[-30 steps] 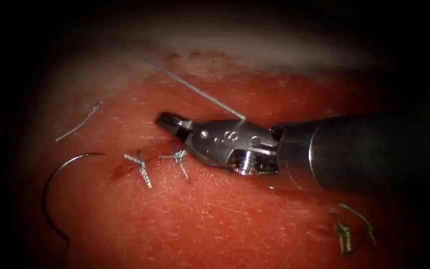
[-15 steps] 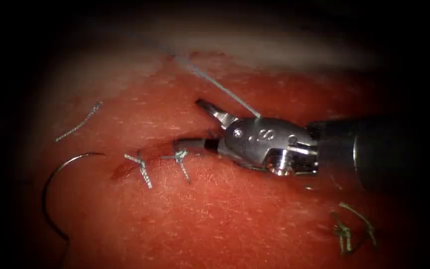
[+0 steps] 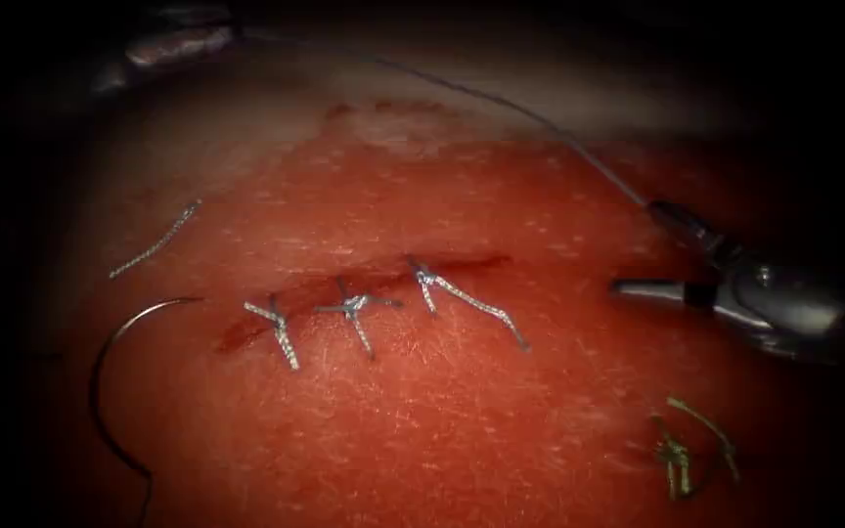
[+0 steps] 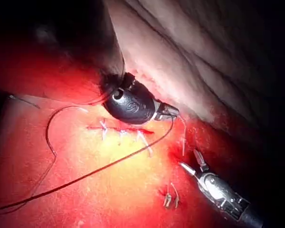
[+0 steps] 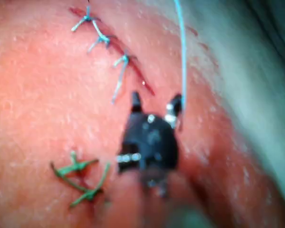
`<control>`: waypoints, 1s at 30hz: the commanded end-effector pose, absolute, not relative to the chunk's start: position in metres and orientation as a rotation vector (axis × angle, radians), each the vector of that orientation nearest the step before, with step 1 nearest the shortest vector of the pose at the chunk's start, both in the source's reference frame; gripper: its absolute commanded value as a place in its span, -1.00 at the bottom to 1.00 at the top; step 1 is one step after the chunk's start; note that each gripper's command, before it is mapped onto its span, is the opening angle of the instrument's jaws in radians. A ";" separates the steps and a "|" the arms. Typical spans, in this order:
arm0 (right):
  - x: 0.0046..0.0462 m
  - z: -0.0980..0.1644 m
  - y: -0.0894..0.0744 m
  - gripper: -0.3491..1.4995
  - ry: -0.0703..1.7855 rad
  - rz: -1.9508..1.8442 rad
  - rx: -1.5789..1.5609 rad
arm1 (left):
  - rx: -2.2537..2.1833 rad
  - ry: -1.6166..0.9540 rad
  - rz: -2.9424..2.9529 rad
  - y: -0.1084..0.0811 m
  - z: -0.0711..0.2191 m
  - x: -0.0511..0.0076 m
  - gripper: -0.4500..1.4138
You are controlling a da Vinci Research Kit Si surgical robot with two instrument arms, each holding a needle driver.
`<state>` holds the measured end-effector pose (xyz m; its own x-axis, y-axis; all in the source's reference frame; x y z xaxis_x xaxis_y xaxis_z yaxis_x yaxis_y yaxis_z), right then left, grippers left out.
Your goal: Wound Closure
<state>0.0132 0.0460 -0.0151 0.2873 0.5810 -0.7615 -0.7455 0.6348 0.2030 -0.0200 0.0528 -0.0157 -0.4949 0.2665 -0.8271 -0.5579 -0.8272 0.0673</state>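
the curved needle [image 3: 110, 367] lies loose on the tissue [image 3: 422, 430] well left of the cut [image 3: 364, 284], held by neither tool, its lower end joining the thread and its tip at the upper end, in plain view; a short cut end of thread [image 3: 154, 240] lies above it. along the cut sit three knotted stitches [image 3: 354, 308], the rightmost with a long tail. a thread [image 3: 501, 98] runs from the dim upper left, where the left tool [image 3: 178, 44] is barely visible, across to the right tool [image 3: 672, 264] at the right edge, whose jaws are spread apart and grasp nothing, the thread passing by the upper jaw's tip. the left wrist view shows the left tool [image 4: 173, 112] clenched on that thread at the cut's far end, with the strand sweeping away over the tissue. the right wrist view shows the parted jaws from behind and green thread scraps [image 5: 80, 178] beside them, though blurred.
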 end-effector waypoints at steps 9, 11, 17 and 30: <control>0.0141 -0.014 0.045 0.98 0.904 0.922 -0.239 | -1.133 0.301 2.372 0.051 -0.004 -0.0273 -0.89; 0.0142 -0.014 0.045 0.98 0.904 0.923 -0.240 | -1.121 0.287 2.377 0.051 -0.002 -0.0277 -0.89; 0.0143 -0.014 0.044 0.98 0.904 0.924 -0.244 | -1.104 0.112 2.321 0.051 0.005 -0.0256 -0.56; 0.0144 -0.013 0.044 0.98 0.903 0.923 -0.249 | -1.050 -0.502 2.015 0.048 0.004 -0.0230 0.32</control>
<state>0.0138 0.0444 -0.0136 0.2808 0.5815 -0.7635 -0.7773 0.6045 0.1745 -0.0225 0.0477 0.0034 -0.3399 0.8067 -0.4834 -0.4616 -0.5909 -0.6616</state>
